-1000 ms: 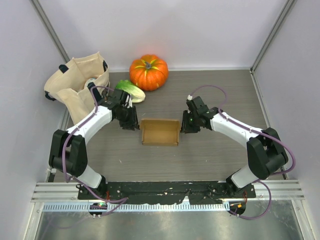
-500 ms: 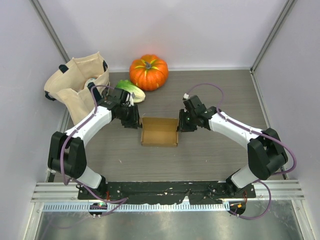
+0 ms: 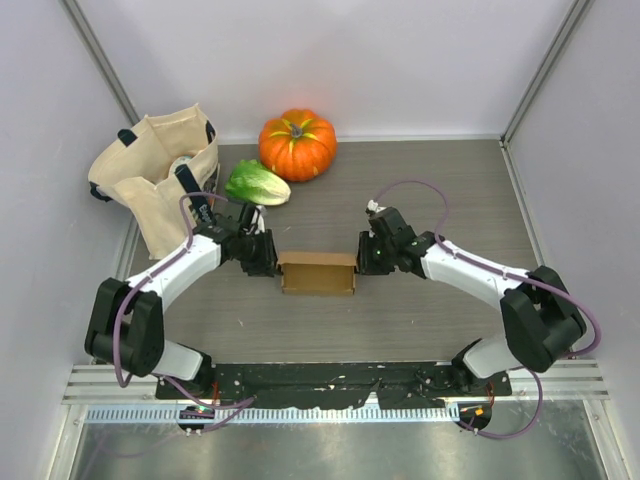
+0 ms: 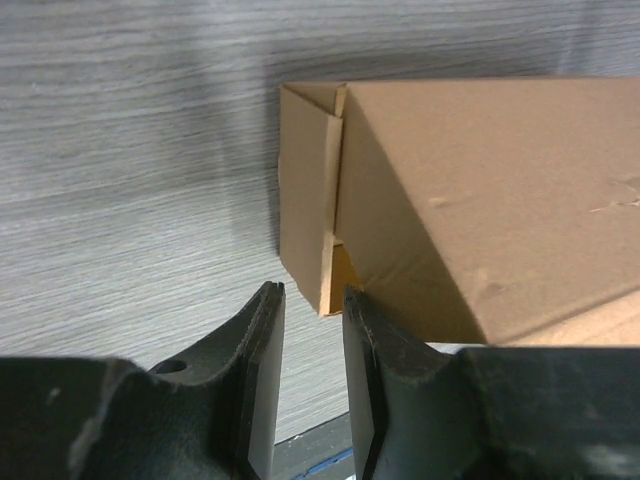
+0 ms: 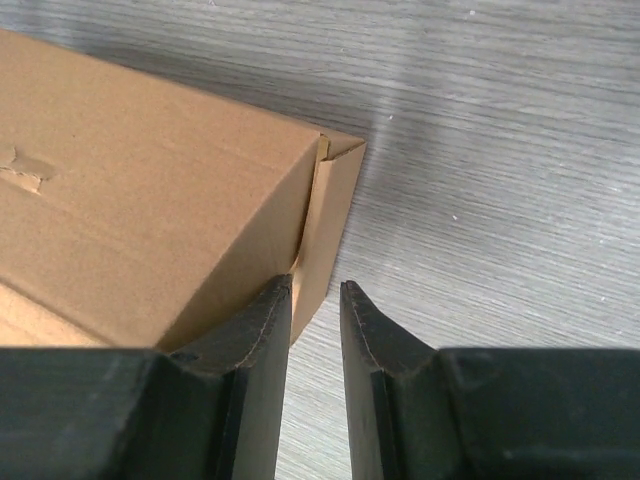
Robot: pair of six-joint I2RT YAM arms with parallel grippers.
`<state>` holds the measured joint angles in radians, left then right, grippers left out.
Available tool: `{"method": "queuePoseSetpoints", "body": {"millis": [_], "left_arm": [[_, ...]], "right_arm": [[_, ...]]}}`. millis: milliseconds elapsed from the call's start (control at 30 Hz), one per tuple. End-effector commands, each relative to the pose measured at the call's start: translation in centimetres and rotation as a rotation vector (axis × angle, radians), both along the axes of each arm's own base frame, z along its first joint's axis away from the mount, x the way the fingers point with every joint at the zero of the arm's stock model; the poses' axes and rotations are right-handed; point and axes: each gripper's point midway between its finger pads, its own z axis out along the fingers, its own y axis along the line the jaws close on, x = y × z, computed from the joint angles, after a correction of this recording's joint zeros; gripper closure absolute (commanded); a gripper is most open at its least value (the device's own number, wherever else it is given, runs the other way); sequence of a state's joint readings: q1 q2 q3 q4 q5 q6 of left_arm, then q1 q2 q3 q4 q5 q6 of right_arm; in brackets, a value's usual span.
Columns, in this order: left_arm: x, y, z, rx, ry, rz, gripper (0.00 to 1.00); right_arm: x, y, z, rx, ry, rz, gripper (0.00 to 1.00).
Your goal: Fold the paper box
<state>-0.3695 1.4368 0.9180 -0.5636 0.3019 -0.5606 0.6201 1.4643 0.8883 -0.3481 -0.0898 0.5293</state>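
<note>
The paper box (image 3: 318, 272) is a small tan cardboard box, standing open, with its lid folded partly over. My left gripper (image 3: 268, 258) is at its left end and my right gripper (image 3: 366, 256) at its right end. In the left wrist view the paper box (image 4: 480, 190) fills the upper right. The left gripper (image 4: 312, 292) has its jaws narrowly apart, with the lower corner of the end flap just between the tips and a gap on each side. In the right wrist view the right gripper (image 5: 315, 283) straddles the end wall of the paper box (image 5: 140, 190), with a gap to the right finger.
An orange pumpkin (image 3: 297, 143) stands at the back. A green leafy vegetable (image 3: 257, 183) lies beside it. A beige tote bag (image 3: 155, 180) sits at the back left, close to the left arm. Grey walls enclose the wooden table (image 3: 440, 190) on three sides.
The lid of the box has folded forward. Both grippers are still at the box's ends. The left jaws have narrowed slightly.
</note>
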Motion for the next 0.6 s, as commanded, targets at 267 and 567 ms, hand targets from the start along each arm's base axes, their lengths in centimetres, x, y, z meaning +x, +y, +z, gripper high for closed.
{"method": "queuePoseSetpoints", "body": {"millis": [267, 567], "left_arm": [[-2.2, 3.3, 2.0, 0.09, -0.085, 0.109, 0.48], [2.3, 5.5, 12.9, 0.087, -0.333, 0.23, 0.19]], "right_arm": [[0.1, -6.1, 1.0, -0.206, -0.102, -0.175, 0.68], [3.5, -4.0, 11.1, 0.25, -0.108, -0.337, 0.29]]}}
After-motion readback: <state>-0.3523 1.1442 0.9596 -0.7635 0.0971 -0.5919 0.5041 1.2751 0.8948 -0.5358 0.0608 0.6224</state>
